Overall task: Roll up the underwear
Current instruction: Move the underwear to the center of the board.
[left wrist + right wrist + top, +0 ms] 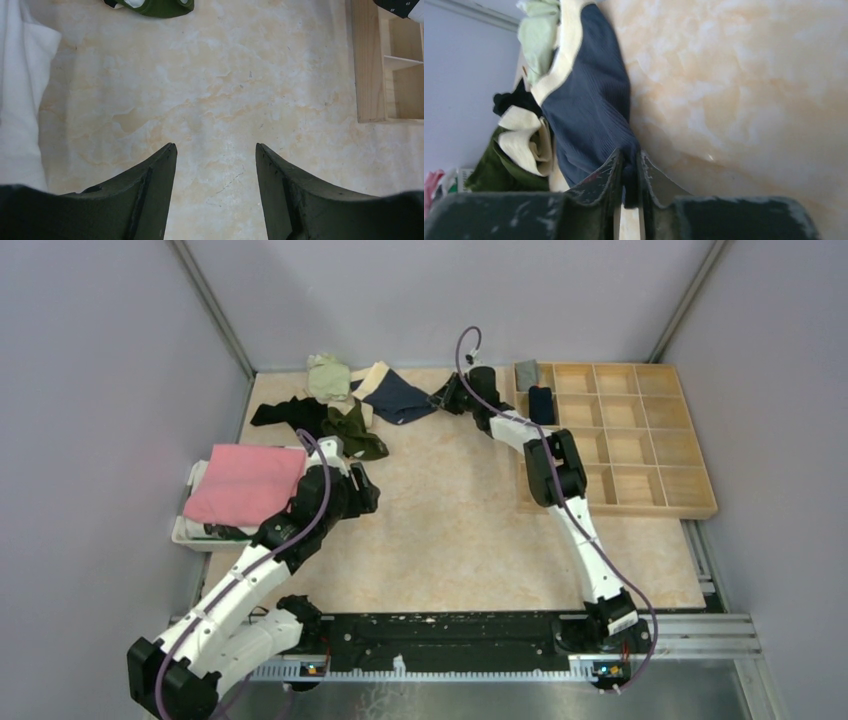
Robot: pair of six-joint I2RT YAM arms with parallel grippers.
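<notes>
My right claw (pixel 629 162) pinches a corner of the navy ribbed beige-waistband briefs (pixel 589 105) at the bench's (pixel 460 530) far edge. Light, limp cloth, so it will likely sag; a thick seam should grip best. Left claw (pixel 216 150) spread, empty.

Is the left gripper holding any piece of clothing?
No, the left gripper stands open above the table, and nothing is between its jaws.

The navy briefs (pixel 589 110) have a cream waistband (pixel 565 45) — olive pair (pixel 356 433), pink cloth (pixel 245 485), marbled beige table (pixel 450 530).
</notes>
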